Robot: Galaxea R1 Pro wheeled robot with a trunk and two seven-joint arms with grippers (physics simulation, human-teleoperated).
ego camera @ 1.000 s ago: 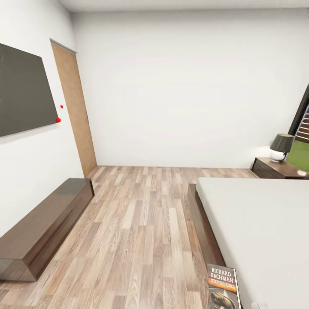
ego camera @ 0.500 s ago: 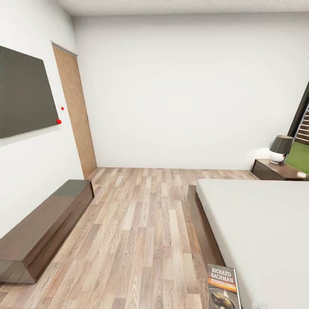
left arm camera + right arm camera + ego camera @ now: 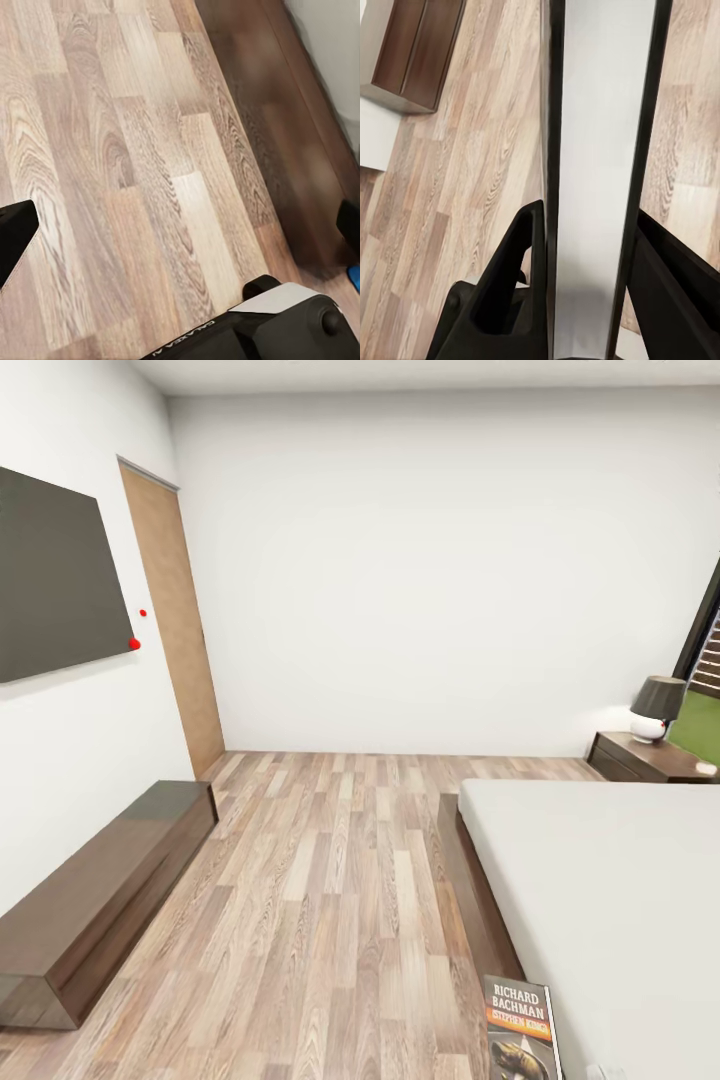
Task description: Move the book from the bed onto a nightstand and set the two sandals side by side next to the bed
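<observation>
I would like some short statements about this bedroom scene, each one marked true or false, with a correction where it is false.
1. The book already rests on the nightstand. False: it shows at the head view's bottom edge, at the near corner of the bed, far from the nightstand.
2. A lamp with a dark shade stands on the nightstand. True.
3. In the right wrist view, the right gripper is shut on the book, seen edge-on. True.
4. The door is in the far white wall. False: it is in the left wall, beside the dark screen.
5. A long low dark cabinet stands along the left wall. True.
</observation>
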